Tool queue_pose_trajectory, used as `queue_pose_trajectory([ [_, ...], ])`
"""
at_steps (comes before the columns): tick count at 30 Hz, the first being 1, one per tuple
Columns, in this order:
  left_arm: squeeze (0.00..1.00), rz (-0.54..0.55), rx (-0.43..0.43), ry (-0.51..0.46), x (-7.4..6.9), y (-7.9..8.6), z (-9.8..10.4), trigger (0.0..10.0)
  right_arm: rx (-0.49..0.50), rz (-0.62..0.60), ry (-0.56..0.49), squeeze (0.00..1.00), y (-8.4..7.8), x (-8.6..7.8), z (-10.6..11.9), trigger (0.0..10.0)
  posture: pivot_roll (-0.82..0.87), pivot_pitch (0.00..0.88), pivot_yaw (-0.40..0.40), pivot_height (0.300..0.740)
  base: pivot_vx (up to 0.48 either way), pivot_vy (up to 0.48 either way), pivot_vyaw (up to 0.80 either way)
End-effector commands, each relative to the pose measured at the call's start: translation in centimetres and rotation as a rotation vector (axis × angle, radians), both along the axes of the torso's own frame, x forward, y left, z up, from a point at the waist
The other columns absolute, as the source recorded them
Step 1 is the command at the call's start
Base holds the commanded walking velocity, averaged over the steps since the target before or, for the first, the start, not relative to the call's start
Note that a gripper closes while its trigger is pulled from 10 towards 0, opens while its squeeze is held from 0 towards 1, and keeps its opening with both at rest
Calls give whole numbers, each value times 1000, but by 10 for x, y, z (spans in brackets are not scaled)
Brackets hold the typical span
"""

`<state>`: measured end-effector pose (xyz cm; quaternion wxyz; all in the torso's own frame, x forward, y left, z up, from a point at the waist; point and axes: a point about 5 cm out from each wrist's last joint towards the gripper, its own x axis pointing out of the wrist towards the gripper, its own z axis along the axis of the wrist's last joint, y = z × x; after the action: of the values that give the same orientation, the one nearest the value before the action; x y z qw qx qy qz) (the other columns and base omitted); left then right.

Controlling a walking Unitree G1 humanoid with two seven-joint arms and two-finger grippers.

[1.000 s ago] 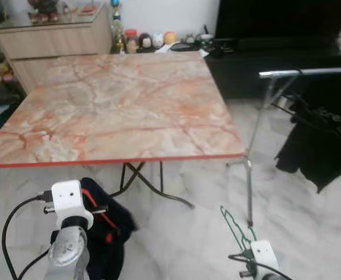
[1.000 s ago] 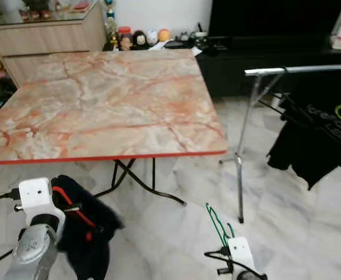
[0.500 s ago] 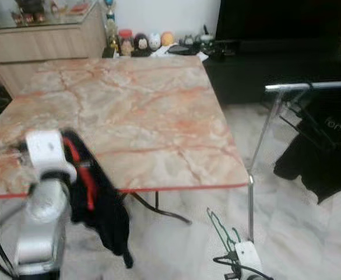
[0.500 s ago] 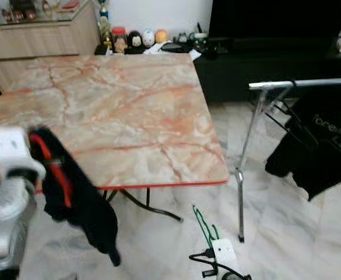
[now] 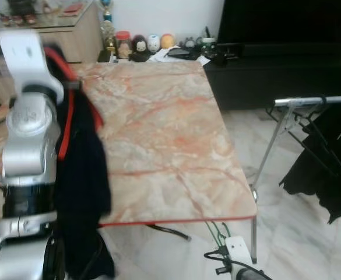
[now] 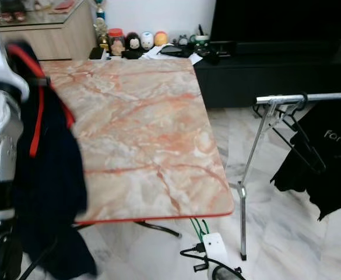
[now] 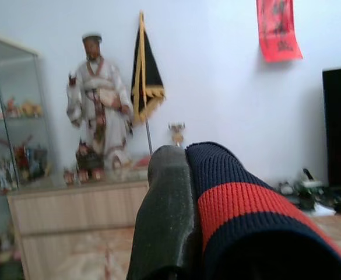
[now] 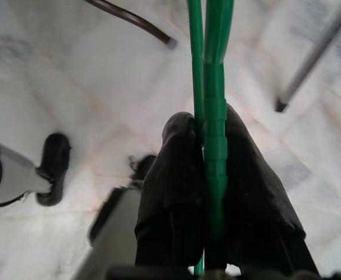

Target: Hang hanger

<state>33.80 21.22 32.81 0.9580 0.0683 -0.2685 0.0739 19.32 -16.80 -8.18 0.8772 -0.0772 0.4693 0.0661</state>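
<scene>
Your left gripper (image 7: 185, 233) has swung up above the worktop (image 5: 170, 134), fingers pinching the sweater (image 5: 83, 175), while your right gripper (image 8: 208, 192) pinches the green hanger (image 8: 211, 87) low near the floor, so dressing comes next.

The surface (image 5: 164, 134) sits square in front: a pink-and-orange marbled top with a thin red edge, its bare slab catching the light. Beyond its far edge, a low wooden cabinet (image 5: 71, 35) carries small figurines, and a row of little round figures (image 5: 141, 44) lines up just past the surface's far corner. Under the surface, dark folding legs (image 6: 158, 228) rest on the pale marble floor (image 5: 310, 245). Beside the surface's near corner, a silver rack leg (image 6: 242, 216) stands planted on that floor, and a white device with black cables (image 6: 208, 256) lies close by.
</scene>
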Motion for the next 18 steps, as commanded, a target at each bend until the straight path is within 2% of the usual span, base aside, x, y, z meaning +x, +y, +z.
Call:
queue_pose_trajectory([
  [1, 0, -22, -10, 78, 0, 0, -18, 10000, 14, 14, 4, 0, 7, 0, 0, 10000, 68, 0, 24, 740, 0, 0, 0],
  [2, 0, -28, -8, 88, -2, -2, -23, 10000, 13, 14, 4, 0, 7, 0, -1, 10000, 70, 5, 23, 740, 0, 0, 0],
  [3, 0, -48, -17, 148, -6, -6, -41, 10000, 11, 16, 6, 0, 7, -1, -1, 10000, 73, 9, 21, 740, 0, 0, 0],
  [5, 0, -61, -23, 184, -8, -8, -53, 10000, 8, 18, 8, 0, 6, -1, -1, 10000, 74, 10, 21, 740, 0, 0, 0],
  [6, 0, -74, -23, 226, -9, -11, -64, 10000, 8, 19, 9, 0, 6, -1, -1, 10000, 75, 11, 21, 740, 0, 0, 0],
  [7, 0, -106, -36, 309, -15, -16, -87, 10000, 9, 20, 11, 0, 6, -1, -1, 10000, 75, 14, 20, 740, 0, 0, 0],
  [8, 0, -106, -36, 309, -15, -16, -87, 10000, 9, 20, 11, 0, 6, -1, -1, 10000, 75, 14, 20, 740, 0, 0, 0],
  [9, 0, -141, -72, 408, -23, -22, -111, 10000, 9, 22, 12, 0, 6, -1, -1, 10000, 75, 16, 19, 740, 0, 0, 0],
  [12, 0, -219, -52, 551, -40, -37, -143, 10000, 7, 26, 12, 0, 5, -1, -1, 10000, 76, 18, 19, 740, 0, 0, 0],
  [14, 0, -230, -54, 579, -43, -39, -148, 10000, 7, 27, 13, 0, 5, -1, -1, 10000, 76, 18, 19, 740, 0, 0, 0],
  [15, 0, -254, -62, 652, -54, -47, -163, 10000, 5, 29, 14, 0, 4, -1, -1, 10000, 78, 20, 18, 740, 0, 0, 0],
  [18, 0, -263, -58, 709, -63, -54, -174, 10000, 3, 32, 14, 0, 4, -1, -1, 10000, 79, 21, 19, 740, 0, 0, 0],
])
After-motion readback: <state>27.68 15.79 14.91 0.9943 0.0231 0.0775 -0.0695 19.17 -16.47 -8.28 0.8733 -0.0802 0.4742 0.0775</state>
